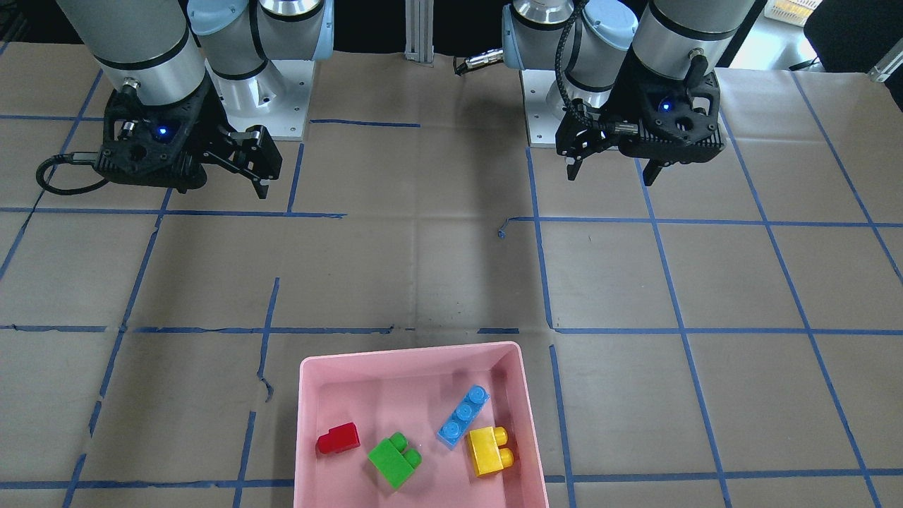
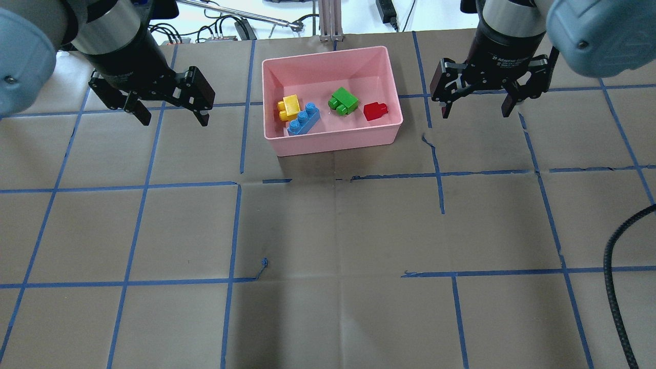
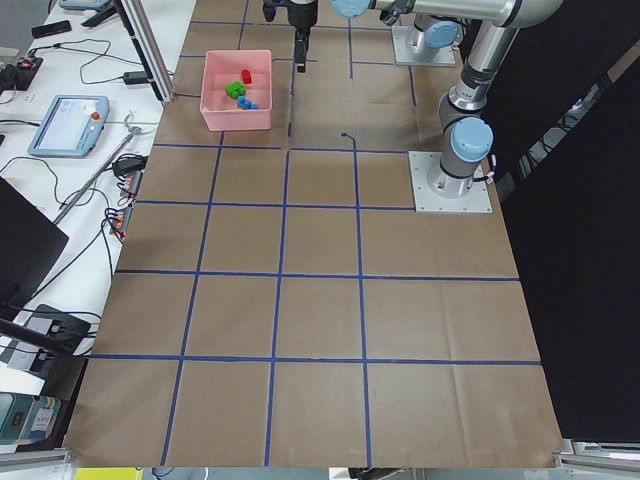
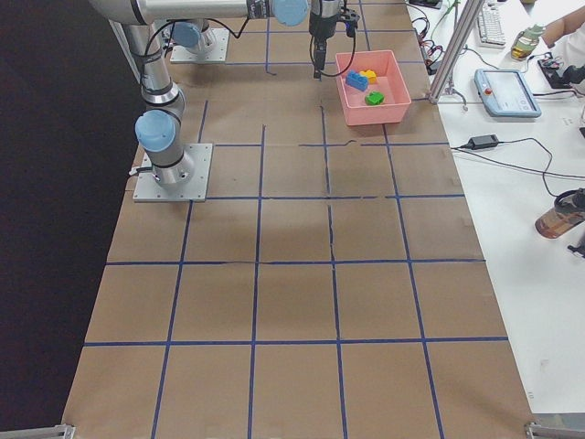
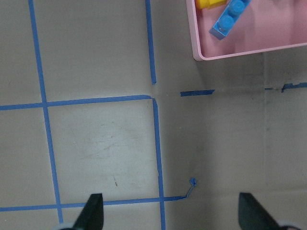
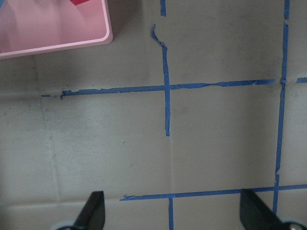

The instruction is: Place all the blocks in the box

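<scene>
The pink box [image 2: 333, 141] stands at the far middle of the table. In it lie the yellow block [image 2: 289, 107], the long blue block [image 2: 304, 119], the green block [image 2: 343, 101] and the red block [image 2: 375, 110]. The front-facing view shows the same four inside the box [image 1: 305, 437]. My left gripper [image 2: 174, 120] hangs open and empty to the left of the box. My right gripper [image 2: 475, 114] hangs open and empty to its right. The left wrist view shows a box corner [image 5: 230, 52] with the blue block [image 5: 229, 19]. The right wrist view shows another corner [image 6: 57, 45].
Brown paper with a blue tape grid covers the table. A black cable [image 2: 617, 287] hangs at the near right. The arm bases [image 1: 268, 106] stand at the robot's edge. Tablets and cables lie on a side bench [image 3: 65, 120] beyond the box.
</scene>
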You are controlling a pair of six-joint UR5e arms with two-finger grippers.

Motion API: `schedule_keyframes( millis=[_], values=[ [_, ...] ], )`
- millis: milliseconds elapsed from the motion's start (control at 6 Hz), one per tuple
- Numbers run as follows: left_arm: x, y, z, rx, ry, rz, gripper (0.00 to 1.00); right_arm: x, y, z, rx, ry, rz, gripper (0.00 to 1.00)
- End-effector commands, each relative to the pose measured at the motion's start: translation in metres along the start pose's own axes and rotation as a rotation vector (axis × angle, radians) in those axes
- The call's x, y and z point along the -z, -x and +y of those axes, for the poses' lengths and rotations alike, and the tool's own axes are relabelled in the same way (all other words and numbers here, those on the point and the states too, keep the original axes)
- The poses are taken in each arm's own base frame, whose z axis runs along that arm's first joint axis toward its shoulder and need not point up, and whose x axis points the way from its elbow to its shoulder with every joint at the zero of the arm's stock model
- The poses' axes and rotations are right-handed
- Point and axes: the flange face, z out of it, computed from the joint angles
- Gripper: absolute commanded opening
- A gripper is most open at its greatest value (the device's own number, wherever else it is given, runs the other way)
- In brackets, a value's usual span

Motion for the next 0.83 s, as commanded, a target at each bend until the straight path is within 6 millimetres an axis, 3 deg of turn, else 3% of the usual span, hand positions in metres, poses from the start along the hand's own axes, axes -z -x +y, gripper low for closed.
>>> schedule_keyframes(
  millis=[0, 667],
  values=[
    [0.0006, 0.0000, 0.0006, 0.004, 0.000, -0.005, 0.99, 0.0002, 0.0023, -0.0001, 0.006, -0.002, 0.000, 1.00],
    [0.0033, 0.0004, -0.0003, 0.010, -0.009, -0.008, 0.99, -0.0004, 0.0016, -0.0010, 0.015, -0.001, 0.000, 0.99]
  ],
)
